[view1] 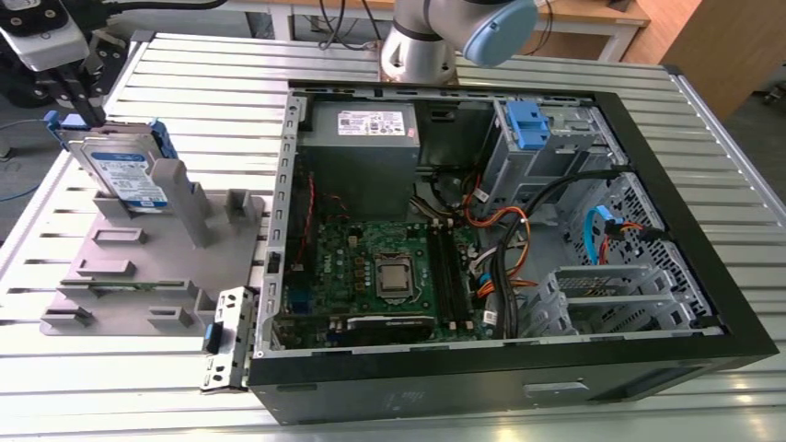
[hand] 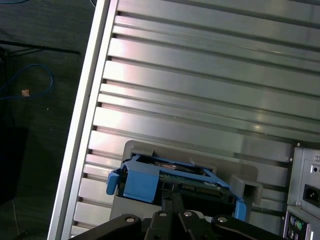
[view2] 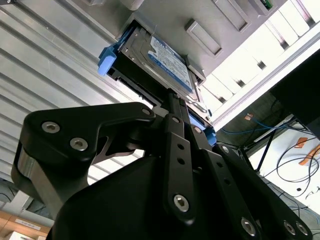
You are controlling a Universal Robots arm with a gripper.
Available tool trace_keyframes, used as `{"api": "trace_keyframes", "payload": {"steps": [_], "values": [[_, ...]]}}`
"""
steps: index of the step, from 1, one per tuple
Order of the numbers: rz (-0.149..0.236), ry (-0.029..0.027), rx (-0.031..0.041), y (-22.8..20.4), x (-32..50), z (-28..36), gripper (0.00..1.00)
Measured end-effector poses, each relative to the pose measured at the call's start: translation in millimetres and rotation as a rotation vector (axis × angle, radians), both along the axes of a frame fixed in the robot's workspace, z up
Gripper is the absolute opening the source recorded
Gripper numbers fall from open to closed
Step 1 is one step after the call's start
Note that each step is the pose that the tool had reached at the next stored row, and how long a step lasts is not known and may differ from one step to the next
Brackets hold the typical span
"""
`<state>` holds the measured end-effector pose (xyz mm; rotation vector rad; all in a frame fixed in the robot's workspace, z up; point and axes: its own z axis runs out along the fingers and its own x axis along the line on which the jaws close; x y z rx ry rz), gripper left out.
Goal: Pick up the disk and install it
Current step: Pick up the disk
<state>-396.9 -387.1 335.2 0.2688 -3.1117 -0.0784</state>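
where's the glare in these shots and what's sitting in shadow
Second wrist view: the table past the disk blows out white, and the gripper in front is nearly black. First wrist view: soft sheen on the table slats, dark floor. Exterior view: glare on the table slats at the left, mild shade inside the computer case.

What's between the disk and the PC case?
In the exterior view: the grey holder that the disk stands in. Its other upright posts fill that stretch, nearly up to the case wall.
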Motion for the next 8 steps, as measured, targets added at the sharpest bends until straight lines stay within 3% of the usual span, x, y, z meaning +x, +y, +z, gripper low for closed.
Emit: {"api": "trace_keyframes", "payload": {"steps": [8], "values": [[0.000, -0.0001, -0.0001, 0.0, 0.0, -0.1, 0.11]]}}
